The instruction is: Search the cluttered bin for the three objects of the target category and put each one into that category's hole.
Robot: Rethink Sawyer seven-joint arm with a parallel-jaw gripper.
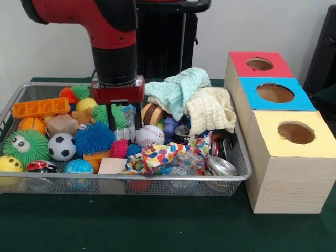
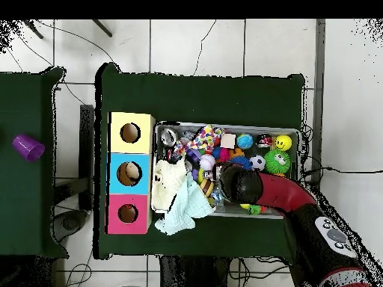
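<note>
Down in the bin hangs the gripper (image 1: 124, 122), two thin black fingers (image 1: 109, 116) spread fairly wide apart and pointing straight down, nothing held between them; crinkly clear wrapping sits in the gap. From overhead the arm's round black wrist covers it completely.

Biggest first: the green bench (image 1: 157, 226) carries everything. On it stands a row of three wooden boxes, each with a round hole in its top: yellow box (image 1: 294, 157) nearest the camera, blue box (image 1: 273, 97) in the middle, red box (image 1: 258, 65) farthest. The row runs lengthwise alongside the bin's short end, holes facing up.

The wire mesh bin (image 1: 131, 181) lies with its long axis across the front view, packed full. Which category is wanted, I cannot tell.

A mint cloth (image 1: 181, 86) and a cream cloth (image 1: 210, 111) are heaped at the box end, draping over smaller things. A patterned cloth (image 1: 163, 155) sprawls along the near rim beside a crushed can (image 1: 220, 167).

Just beside the gripper: a blue spiky ball (image 1: 93, 138) on one side, a baseball (image 1: 149, 136) on the other. Further off sit a soccer ball (image 1: 62, 146), a green spiky ball with eyes (image 1: 25, 147), an orange block (image 1: 41, 107) and a basketball (image 1: 32, 125).
</note>
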